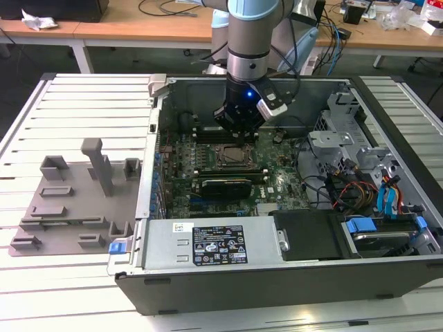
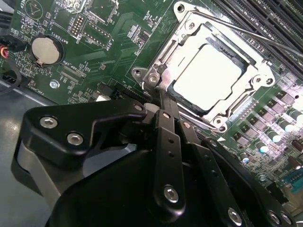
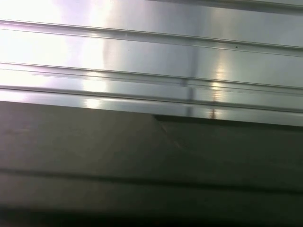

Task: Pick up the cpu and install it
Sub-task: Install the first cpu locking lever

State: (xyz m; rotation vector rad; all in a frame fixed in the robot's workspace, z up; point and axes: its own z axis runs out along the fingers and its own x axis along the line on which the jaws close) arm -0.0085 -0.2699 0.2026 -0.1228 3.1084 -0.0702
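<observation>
In the second wrist view the cpu [image 2: 212,75], its silvery-white top facing up, lies seated flat inside the metal frame of the motherboard socket [image 2: 189,33], with green motherboard [image 2: 109,38] all around it. The end effector [image 2: 165,111] hangs just beside one edge of the socket, its black fingers [image 2: 166,142] drawn together to a narrow tip and gripping nothing; the cpu is close to that tip but apart from it. In the exterior view the end effector [image 1: 237,128] hovers inside the open computer case [image 1: 208,277], right above the socket [image 1: 228,153], and a grey tray [image 1: 69,207] rests on the slatted bench [image 1: 41,290] at the exterior view's left.
</observation>
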